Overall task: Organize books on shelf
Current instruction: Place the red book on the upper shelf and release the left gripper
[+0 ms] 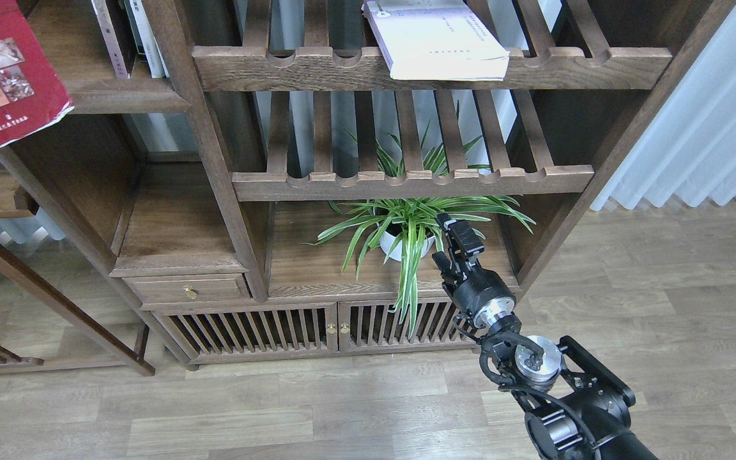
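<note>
Standing across the frame, the wooden shelf unit carries a white-lavender book flat on its top slatted rack, well above the right arm's jaws; a red book juts upper left; the jaws grip nothing

A dark-brown wooden bookcase stands on the plank floor. Its upper slatted rack carries a white-lavender book overhanging the front rail. The low right compartment holds a potted plant. Far left, books stand upright on a solid shelf.
</note>
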`<state>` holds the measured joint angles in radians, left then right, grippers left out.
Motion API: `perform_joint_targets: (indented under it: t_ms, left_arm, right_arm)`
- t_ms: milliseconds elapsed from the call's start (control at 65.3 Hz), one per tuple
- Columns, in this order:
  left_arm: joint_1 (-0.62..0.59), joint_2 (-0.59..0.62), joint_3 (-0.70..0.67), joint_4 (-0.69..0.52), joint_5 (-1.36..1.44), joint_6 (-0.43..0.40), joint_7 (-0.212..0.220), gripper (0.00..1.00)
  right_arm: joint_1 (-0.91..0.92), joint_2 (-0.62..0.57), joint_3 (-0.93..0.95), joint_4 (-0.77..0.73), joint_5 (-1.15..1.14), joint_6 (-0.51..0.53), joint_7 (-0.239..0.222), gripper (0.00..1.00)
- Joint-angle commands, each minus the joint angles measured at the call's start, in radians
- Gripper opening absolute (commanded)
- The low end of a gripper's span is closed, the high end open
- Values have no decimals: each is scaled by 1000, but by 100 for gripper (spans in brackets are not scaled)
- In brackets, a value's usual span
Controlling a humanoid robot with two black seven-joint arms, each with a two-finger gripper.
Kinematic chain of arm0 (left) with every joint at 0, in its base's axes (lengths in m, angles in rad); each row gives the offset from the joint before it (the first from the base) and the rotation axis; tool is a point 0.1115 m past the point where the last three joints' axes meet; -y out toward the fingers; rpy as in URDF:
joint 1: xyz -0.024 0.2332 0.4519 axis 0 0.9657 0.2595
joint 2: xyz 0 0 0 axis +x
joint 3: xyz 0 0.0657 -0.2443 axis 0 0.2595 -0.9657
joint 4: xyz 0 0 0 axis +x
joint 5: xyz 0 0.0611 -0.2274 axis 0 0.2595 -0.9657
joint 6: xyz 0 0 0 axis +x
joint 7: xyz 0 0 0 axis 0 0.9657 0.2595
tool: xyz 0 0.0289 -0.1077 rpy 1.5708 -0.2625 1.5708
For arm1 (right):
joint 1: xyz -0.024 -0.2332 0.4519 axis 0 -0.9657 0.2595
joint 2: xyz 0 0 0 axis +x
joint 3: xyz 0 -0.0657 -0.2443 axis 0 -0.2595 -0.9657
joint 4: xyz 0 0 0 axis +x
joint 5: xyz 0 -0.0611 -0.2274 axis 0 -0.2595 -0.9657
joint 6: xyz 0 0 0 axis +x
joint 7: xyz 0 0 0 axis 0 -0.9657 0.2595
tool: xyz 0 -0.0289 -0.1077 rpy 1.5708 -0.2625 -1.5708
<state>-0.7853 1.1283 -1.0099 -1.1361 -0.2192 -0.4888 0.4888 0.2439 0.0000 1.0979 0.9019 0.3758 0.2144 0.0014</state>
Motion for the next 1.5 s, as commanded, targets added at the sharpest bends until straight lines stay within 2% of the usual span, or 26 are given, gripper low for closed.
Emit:
perform_joint_targets:
  t_ms: [0, 321, 857, 1178, 1362, 1485]
  left_arm:
    - [-32, -13, -3, 15, 4, 0, 0, 8]
    - [-72, -25, -6, 22, 8, 0, 0, 9]
    - [-92, -186, -124, 88, 113, 0, 0, 4]
    - [-103, -202, -136, 91, 167, 0, -16, 3]
    - [-106, -202, -136, 101, 190, 1, -88, 3]
    - [-106, -202, -134, 101, 199, 59, -130, 3]
  right_arm:
    - [-2, 0, 2, 0, 0, 0, 0, 99]
    - [3, 0, 0, 0, 0, 0, 0, 99]
    - [17, 0, -1, 0, -1, 0, -1, 99]
    - [18, 0, -23, 0, -1, 2, -1, 99]
    - [18, 0, -29, 3, -1, 3, -1, 99]
    - [17, 0, -29, 5, -3, 5, -1, 99]
